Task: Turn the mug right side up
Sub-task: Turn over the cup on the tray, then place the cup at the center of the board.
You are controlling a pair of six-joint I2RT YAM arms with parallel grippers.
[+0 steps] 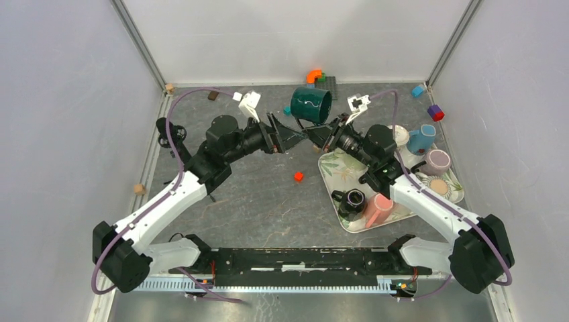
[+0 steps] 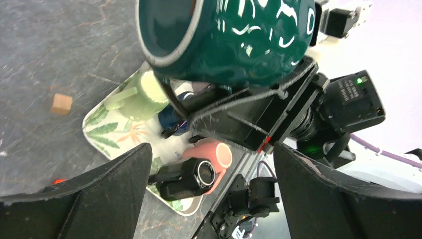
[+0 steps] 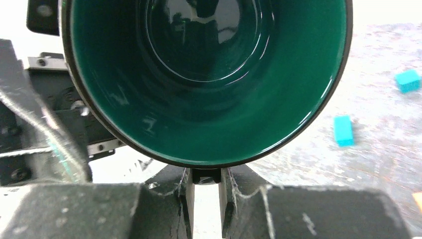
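The dark green mug (image 1: 311,104) with white squiggles is held off the table, lying on its side. In the right wrist view its open mouth (image 3: 209,74) faces the camera. My right gripper (image 1: 321,134) is shut on the mug's handle, which is pinched between the fingers (image 3: 206,177) just under the rim. My left gripper (image 1: 296,134) is open and empty, just left of and below the mug, tip to tip with the right gripper. In the left wrist view the mug (image 2: 239,40) hangs above the right gripper (image 2: 249,114), beyond my own spread gripper (image 2: 211,199).
A leaf-patterned tray (image 1: 335,168) at the right holds a black mug (image 1: 352,201), a pink mug (image 1: 379,208), a blue mug (image 1: 421,139) and a purple mug (image 1: 437,161). Small blocks lie about: red (image 1: 298,176), orange (image 1: 313,76), blue (image 1: 418,90).
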